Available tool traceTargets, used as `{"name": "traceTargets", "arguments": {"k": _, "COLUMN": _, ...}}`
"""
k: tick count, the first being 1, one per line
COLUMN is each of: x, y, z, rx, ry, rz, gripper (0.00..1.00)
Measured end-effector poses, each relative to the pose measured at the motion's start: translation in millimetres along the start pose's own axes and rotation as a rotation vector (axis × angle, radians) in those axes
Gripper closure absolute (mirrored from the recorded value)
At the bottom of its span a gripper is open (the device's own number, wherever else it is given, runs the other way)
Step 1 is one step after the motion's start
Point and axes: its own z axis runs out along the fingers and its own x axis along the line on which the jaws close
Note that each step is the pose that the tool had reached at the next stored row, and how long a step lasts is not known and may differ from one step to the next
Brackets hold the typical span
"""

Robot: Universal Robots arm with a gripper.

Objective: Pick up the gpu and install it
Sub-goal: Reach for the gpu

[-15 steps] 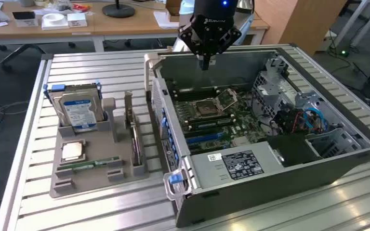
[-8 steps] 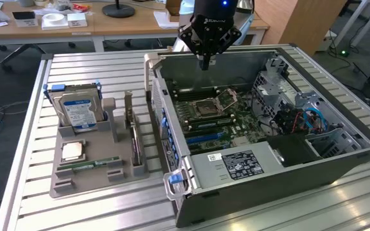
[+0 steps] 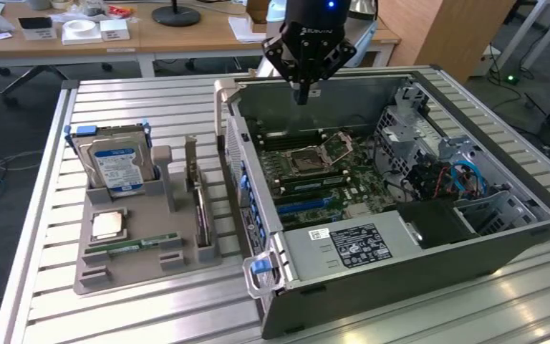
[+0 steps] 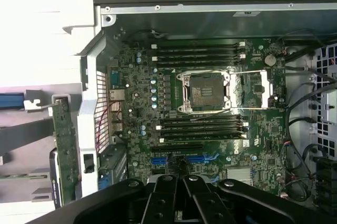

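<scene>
The gpu (image 3: 193,188) stands edge-on in a slot of the grey holder (image 3: 132,269) on the exterior view's left, beside the open computer case (image 3: 418,244). The wrist view takes in the card's thin edge and metal bracket (image 4: 63,148) outside the case wall. My gripper (image 3: 301,94) hangs above the far side of the case, apart from the gpu, shut with nothing between its fingers. Its closed tip (image 4: 184,175) sits over the motherboard (image 4: 210,129) near the blue expansion slots (image 4: 202,158).
The holder also carries a hard drive with a blue-white label (image 3: 118,170), a processor chip (image 3: 109,225) and a green memory stick (image 3: 134,246). The open processor socket (image 4: 204,90), memory slots, cables (image 3: 457,179) and drive cages fill the case. Desks stand behind.
</scene>
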Motion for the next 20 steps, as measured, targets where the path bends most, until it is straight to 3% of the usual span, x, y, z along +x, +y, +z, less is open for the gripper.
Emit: {"name": "traceTargets", "arguments": {"k": 20, "x": 31.4, "y": -2.2, "z": -0.2, "rx": -0.0001, "ry": -0.0001, "rz": 0.000, "gripper": 0.89}}
